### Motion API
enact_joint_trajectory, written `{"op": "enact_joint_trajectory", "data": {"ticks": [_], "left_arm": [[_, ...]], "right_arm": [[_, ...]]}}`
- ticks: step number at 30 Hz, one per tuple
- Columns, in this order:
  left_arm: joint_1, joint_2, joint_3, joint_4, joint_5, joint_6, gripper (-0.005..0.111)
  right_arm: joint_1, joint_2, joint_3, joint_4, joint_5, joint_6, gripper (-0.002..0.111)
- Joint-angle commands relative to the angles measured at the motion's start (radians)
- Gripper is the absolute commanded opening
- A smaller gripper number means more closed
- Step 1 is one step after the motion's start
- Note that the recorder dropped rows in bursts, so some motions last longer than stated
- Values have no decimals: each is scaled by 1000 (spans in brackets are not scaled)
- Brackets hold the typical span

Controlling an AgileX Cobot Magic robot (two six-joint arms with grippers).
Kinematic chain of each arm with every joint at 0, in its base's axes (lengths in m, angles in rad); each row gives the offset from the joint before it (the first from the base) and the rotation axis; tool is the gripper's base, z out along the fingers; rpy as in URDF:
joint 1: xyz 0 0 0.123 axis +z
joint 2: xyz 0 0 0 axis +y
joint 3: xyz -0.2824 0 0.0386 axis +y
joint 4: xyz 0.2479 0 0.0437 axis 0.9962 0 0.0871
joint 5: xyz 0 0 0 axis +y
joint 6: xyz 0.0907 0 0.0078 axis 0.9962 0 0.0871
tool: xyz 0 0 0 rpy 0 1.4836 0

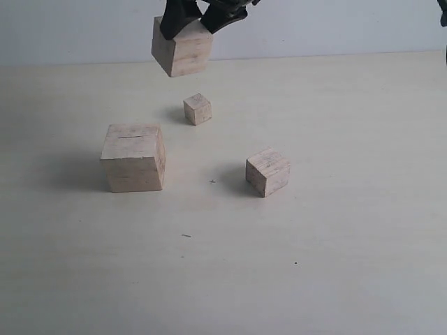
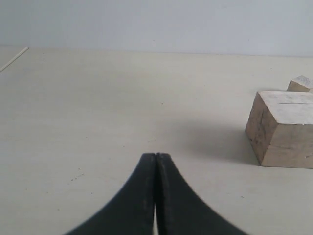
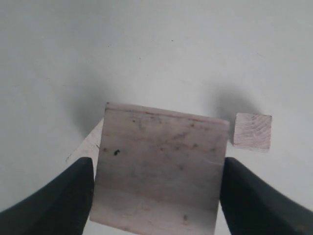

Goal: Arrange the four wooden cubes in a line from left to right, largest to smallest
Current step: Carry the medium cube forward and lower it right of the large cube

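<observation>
Second-largest cube [image 1: 183, 47] hangs tilted, clear of the table [image 1: 349, 265], your right gripper [image 1: 191, 24] clamped on its opposite faces. Below it, offset, sits the smallest cube [image 1: 198, 109]. Largest cube [image 1: 134, 158] stands left and third cube [image 1: 267, 171] right, with open room between. Your left gripper [image 2: 156, 161] is closed, empty.

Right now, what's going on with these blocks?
The right gripper holds the second-largest cube in the air above the table. The largest cube, the smallest cube and the third cube sit scattered on the table, not lined up. The left gripper is shut and empty, well away from the largest cube.
</observation>
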Motion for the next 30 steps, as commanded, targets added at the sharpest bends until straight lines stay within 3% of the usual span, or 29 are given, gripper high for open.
{"op": "enact_joint_trajectory", "data": {"ticks": [1, 9, 18, 23, 30], "left_arm": [[-1, -6, 3, 1, -12, -8, 0], [-1, -6, 3, 1, -12, -8, 0], [-1, -6, 3, 1, -12, -8, 0], [-1, -6, 3, 1, -12, -8, 0], [-1, -6, 3, 1, -12, -8, 0]], "right_arm": [[6, -6, 15, 14, -11, -43, 0], [6, -98, 302, 21, -21, -212, 0], [6, -165, 486, 34, -29, -725, 0], [6, -165, 520, 50, -37, -1144, 0], [6, -167, 619, 98, -162, -1326, 0]]}}
